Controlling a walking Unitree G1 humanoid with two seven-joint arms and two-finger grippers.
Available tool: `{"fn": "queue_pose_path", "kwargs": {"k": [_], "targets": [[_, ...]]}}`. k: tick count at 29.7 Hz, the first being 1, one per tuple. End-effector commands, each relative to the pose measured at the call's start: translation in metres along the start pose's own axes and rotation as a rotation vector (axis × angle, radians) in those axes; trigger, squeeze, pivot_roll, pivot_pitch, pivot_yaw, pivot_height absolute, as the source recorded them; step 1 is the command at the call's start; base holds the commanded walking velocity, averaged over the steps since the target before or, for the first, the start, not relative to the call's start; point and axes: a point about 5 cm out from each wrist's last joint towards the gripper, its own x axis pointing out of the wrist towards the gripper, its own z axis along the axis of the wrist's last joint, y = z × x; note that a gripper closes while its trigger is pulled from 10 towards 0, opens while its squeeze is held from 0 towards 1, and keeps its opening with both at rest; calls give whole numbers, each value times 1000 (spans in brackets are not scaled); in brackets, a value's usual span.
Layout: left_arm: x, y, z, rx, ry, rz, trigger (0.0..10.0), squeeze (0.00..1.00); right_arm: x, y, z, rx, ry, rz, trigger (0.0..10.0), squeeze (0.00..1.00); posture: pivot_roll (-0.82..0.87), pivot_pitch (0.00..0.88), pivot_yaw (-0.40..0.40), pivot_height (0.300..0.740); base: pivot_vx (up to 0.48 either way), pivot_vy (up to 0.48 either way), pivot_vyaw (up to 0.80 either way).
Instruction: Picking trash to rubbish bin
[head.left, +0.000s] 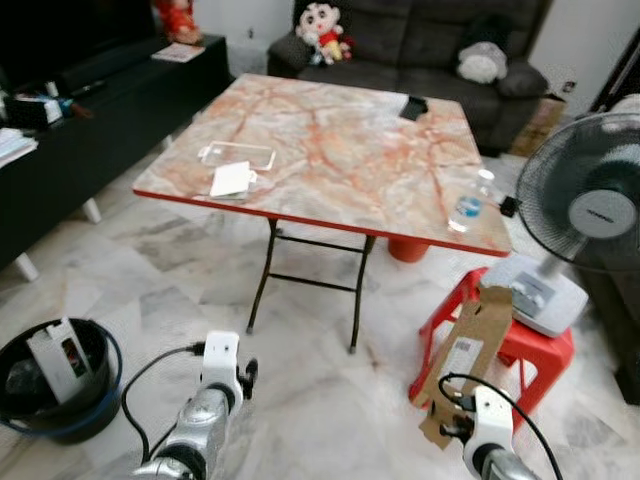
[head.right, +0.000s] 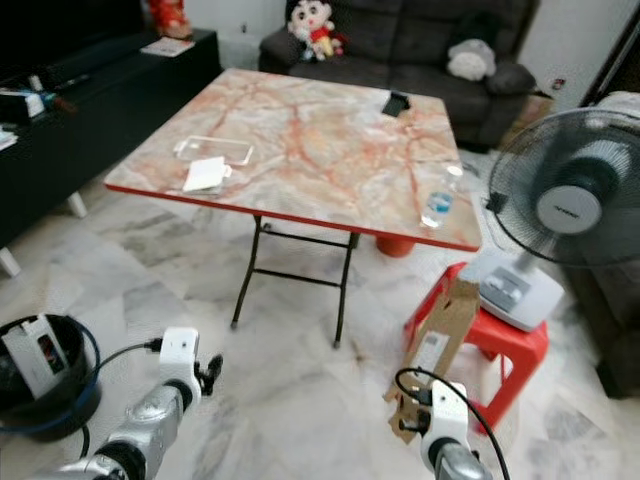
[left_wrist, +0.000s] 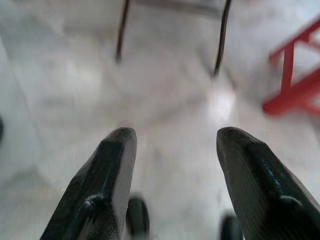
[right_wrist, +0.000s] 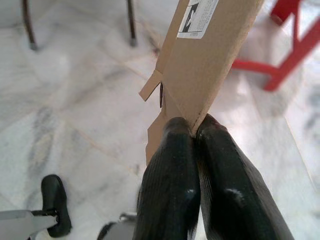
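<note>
Right gripper (right_wrist: 195, 131): your two black fingers are pressed together on the lower edge of a flattened cardboard box (head.left: 467, 354), which stands up tilted in front of the red plastic stool (head.left: 530, 352). A white printed label shows on the cardboard's face.

Left gripper (left_wrist: 172, 150): fingers spread apart with nothing between them, held low over the pale marble floor (head.left: 300, 400) near the folding table's legs.

Rubbish bin (head.left: 60, 419): black, round, on the floor at your far left, well apart from the cardboard. A white carton stands inside it.

Folding table (head.left: 340, 150): marbled orange top with a red edge. On it you have a clear plastic tray (head.left: 237, 155), a white paper item (head.left: 231, 179) just beside it, a plastic water bottle (head.left: 470, 203) near the right edge, and a black object (head.left: 414, 107) at the far side.

Electric fan (head.left: 585, 215): its base sits on the stool.

Dark sofa (head.left: 430, 45): behind the table, with a cartoon doll (head.left: 323, 28) and a grey plush.
</note>
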Motion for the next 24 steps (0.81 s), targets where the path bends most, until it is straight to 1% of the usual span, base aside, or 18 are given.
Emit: {"fn": "queue_pose_path", "kwargs": {"k": [1, 4, 5, 6, 7, 8, 11, 13, 19, 21, 24], "targets": [[-3, 2, -14, 43, 78, 6, 10000, 0, 0, -4, -1, 6, 15, -33, 10000, 0, -9, 31, -105, 740, 0, 0, 0], [-5, 3, -22, 67, 108, 14, 10000, 0, 0, -4, -3, 0, 31, -50, 10000, 0, -9, 32, -105, 740, 0, 0, 0], [-6, 4, -24, 73, 119, 17, 10000, 0, -1, -5, -4, 18, 29, -52, 10000, 0, -9, 32, -105, 740, 0, 0, 0], [-8, 5, -32, 93, 151, 18, 10000, 0, -2, -5, -7, 46, 34, -58, 10000, 0, -15, 38, -102, 740, 0, 0, 0], [-9, 6, -34, 103, 163, 16, 10000, 0, -2, -6, -8, 51, 37, -60, 10000, 0, -15, 38, -102, 740, 0, 0, 0], [-9, 6, -36, 107, 169, 15, 10000, 0, -2, -6, -9, 52, 39, -61, 10000, 0, -15, 38, -102, 740, 0, 0, 0], [-11, 4, -41, 164, 196, -5, 10000, 0, -2, -6, -11, 56, 44, -61, 10000, 0, -7, 44, -101, 740, 0, 0, 0], [-13, 4, -46, 173, 220, -13, 10000, 0, -3, -5, -12, 55, 51, -63, 10000, 0, -10, 44, -100, 740, 0, 0, 0], [-13, 4, -48, 175, 223, -10, 10000, 0, -2, -5, -12, 61, 52, -66, 10000, 0, -6, 51, -102, 740, 0, 0, 0], [-15, 3, -53, 203, 241, -21, 10000, 0, -2, -3, -12, 28, 69, -49, 10000, 0, -3, 52, -102, 740, 0, 0, 0], [-16, 3, -55, 213, 246, -25, 10000, 0, -2, -3, -12, 18, 70, -44, 10000, 0, -2, 52, -102, 740, 0, 0, 0]]}}
